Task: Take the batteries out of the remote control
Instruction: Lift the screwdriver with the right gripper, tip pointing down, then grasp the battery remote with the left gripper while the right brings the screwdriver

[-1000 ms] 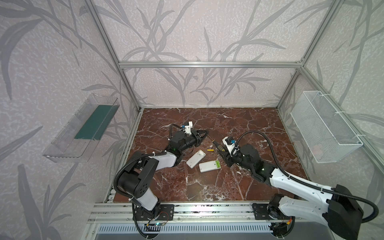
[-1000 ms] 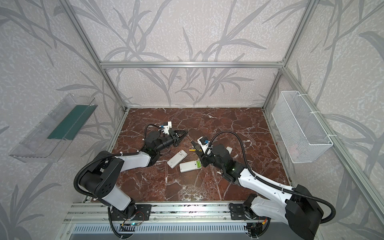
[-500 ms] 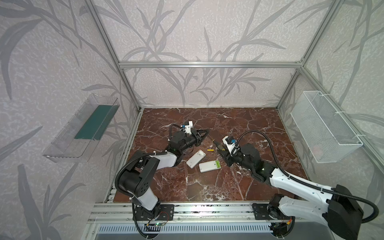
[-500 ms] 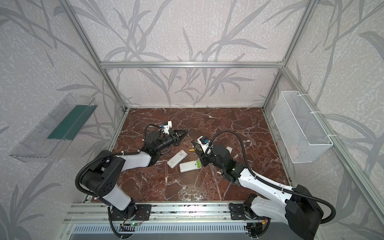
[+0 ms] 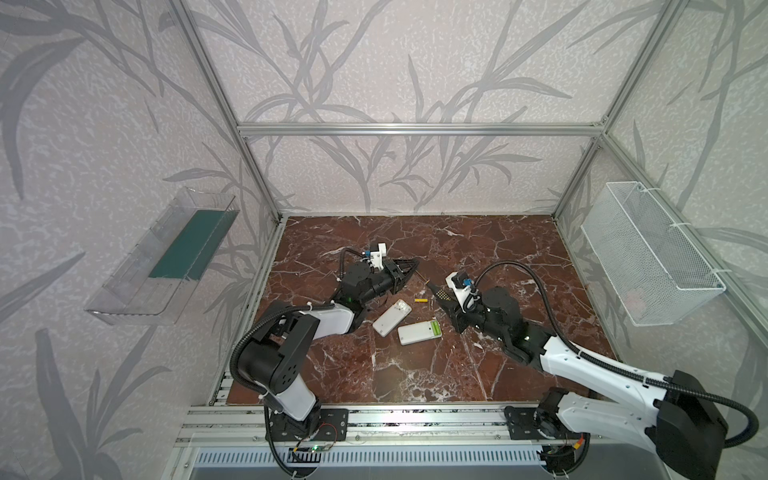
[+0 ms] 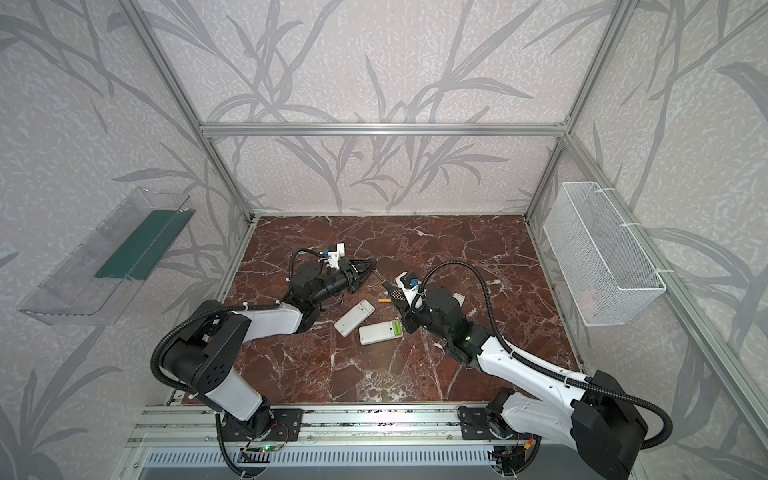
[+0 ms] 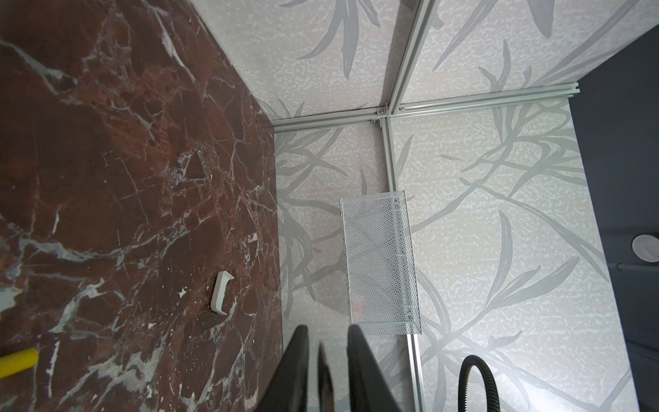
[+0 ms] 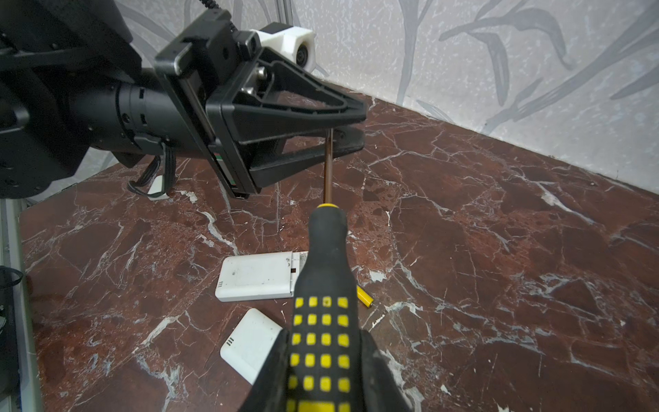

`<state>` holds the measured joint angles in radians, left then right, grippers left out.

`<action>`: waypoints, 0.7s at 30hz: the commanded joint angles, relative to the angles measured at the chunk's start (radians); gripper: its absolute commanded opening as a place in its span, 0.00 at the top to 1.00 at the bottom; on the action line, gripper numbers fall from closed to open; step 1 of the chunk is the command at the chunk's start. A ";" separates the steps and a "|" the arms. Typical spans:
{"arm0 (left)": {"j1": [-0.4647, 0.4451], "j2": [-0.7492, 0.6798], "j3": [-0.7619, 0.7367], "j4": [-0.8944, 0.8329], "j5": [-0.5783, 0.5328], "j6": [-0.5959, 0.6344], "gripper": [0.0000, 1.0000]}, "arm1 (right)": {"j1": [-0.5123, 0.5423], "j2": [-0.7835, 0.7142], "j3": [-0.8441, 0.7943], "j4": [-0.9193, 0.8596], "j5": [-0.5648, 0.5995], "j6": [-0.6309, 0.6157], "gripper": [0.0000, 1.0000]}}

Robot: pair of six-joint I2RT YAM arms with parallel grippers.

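Two white remotes lie mid-floor. One remote control (image 5: 415,333) (image 6: 376,333) shows yellow-green batteries (image 5: 434,328) (image 6: 397,328) in its uncovered bay. The other remote (image 5: 391,318) (image 8: 260,276) lies tilted beside it. A loose yellow battery (image 5: 420,300) (image 8: 365,298) (image 7: 18,362) rests on the floor behind them. My right gripper (image 5: 446,297) (image 8: 324,339) is shut on the black-and-yellow screwdriver handle (image 8: 326,285). The screwdriver's shaft (image 8: 327,167) reaches between the parted fingers of my left gripper (image 5: 414,266) (image 8: 360,125) (image 7: 326,330), which is open.
A white battery cover (image 7: 221,293) (image 6: 458,297) lies right of my right wrist. A small white piece (image 8: 157,189) sits under the left arm. A wire basket (image 5: 648,257) hangs on the right wall, a clear shelf (image 5: 166,257) on the left wall.
My left gripper's jaws have parted from shut around the screwdriver shaft. The right gripper has closed slightly tighter on the handle. Both arms stay nearly in place.
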<state>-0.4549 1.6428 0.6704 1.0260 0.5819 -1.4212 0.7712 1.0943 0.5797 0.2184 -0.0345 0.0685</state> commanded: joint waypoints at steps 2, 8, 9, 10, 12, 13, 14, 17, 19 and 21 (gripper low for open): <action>0.026 -0.064 0.027 -0.229 0.022 0.133 0.36 | 0.001 -0.053 0.040 -0.133 0.041 -0.038 1.00; 0.049 -0.142 0.232 -0.952 -0.029 0.592 0.01 | 0.002 -0.130 0.030 -0.300 0.131 -0.053 1.00; 0.048 -0.146 0.264 -1.032 -0.056 0.662 0.01 | 0.001 -0.138 0.032 -0.324 0.142 -0.053 1.00; 0.048 -0.149 0.291 -1.115 -0.089 0.738 0.01 | 0.002 -0.144 0.036 -0.351 0.154 -0.048 1.00; 0.048 -0.154 0.322 -1.200 -0.132 0.845 0.01 | 0.002 -0.145 0.051 -0.408 0.176 -0.033 1.00; 0.047 -0.158 0.329 -1.225 -0.142 0.901 0.01 | 0.001 -0.140 0.064 -0.442 0.183 -0.023 1.00; 0.046 -0.163 0.332 -1.238 -0.146 0.957 0.01 | 0.002 -0.133 0.075 -0.469 0.184 -0.019 1.00; 0.031 -0.194 0.318 -1.244 -0.172 1.113 0.01 | 0.002 -0.099 0.114 -0.553 0.187 0.010 1.00; 0.011 -0.221 0.303 -1.248 -0.194 1.224 0.01 | 0.001 -0.079 0.140 -0.602 0.178 0.028 1.00; -0.025 -0.253 0.277 -1.248 -0.216 1.360 0.01 | 0.002 -0.066 0.159 -0.642 0.173 0.042 1.00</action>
<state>-0.4427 1.4479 0.9733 -0.1513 0.4179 -0.3405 0.7712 1.0180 0.6926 -0.3256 0.1303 0.0761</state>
